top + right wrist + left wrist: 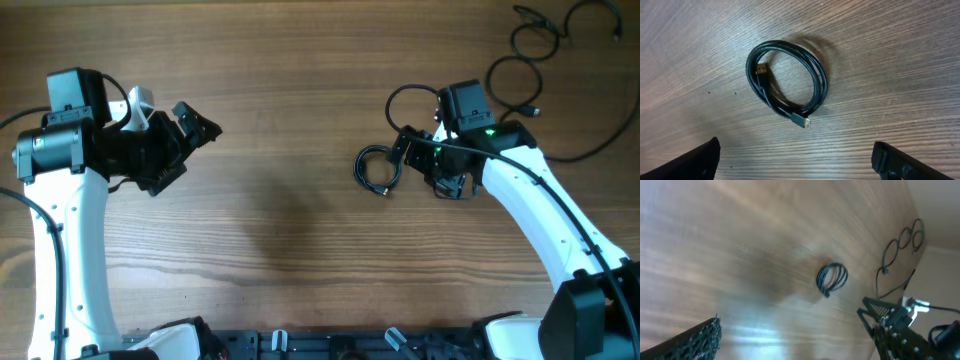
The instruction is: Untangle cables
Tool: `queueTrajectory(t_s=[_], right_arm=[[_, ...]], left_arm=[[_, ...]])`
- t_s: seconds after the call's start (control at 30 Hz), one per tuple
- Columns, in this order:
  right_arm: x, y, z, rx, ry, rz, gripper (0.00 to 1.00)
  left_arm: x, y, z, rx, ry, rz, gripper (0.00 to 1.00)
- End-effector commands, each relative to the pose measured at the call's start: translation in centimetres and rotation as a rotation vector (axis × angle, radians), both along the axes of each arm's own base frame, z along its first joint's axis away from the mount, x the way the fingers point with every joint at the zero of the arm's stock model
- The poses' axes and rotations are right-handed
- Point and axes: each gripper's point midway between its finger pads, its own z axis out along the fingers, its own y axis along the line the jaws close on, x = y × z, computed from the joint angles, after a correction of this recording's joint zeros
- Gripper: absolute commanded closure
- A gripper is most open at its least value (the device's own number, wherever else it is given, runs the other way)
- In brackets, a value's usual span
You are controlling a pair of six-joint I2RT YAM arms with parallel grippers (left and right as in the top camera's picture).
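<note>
Nearest us, in the right wrist view, the right gripper (796,152) shows its two dark fingers (692,162) at the bottom corners of the picture. They are spread wide apart, with only bare wood between them, so we read this claw as released and carrying nothing. Just ahead of it, on the wooden table (900,60), lies the coiled cable (787,77), a thin black cord wound into a few flat, overlapping turns. One gold-tipped plug (761,66) rests inside the ring at its upper left. A silver plug (803,121) pokes out at the lower edge. We see no finger touching the coil.

From overhead, we find the same coiled cable (375,168) right of the table's middle, just beside the tip of the right gripper (410,163), which points at it from the right.

Toward the far right corner lie the loose cable loops (540,55), open rings and a long trailing curve, well apart from the coil.

We see the left gripper (196,120) over the left side of the table, well apart from both. In its wrist view its fingers (702,340) are also parted wide and hold nothing, and the coil (832,277) lies far ahead of them.
</note>
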Motion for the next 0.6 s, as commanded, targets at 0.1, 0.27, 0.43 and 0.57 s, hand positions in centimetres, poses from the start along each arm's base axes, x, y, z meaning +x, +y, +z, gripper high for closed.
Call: queueTrajectory(t_s=[0.1,0.27,0.43,0.57], right_arm=[[0.6,-0.3,-0.6,-0.022,-0.014,-0.023,0.0],[0.5,-0.5,-0.7,-0.057,-0.037,0.057,0.0],[-0.8,-2.3,-1.5,-0.165,0.002,0.102,0.01],[-1.0,-1.6,-1.4,-0.127,0.013,0.112,0.03]], left_arm=[[-2.6,-6.0,-1.7,0.038,0.03,-0.275,0.0],[-2.9,-6.9,-3.0,0.193,0.061,-0.284,0.0],[-4.1,-10.2,-4.8,0.19,0.067,-0.384,0.0],[-5.0,-11.3,-6.3,0.194,0.077,-0.433,0.0]])
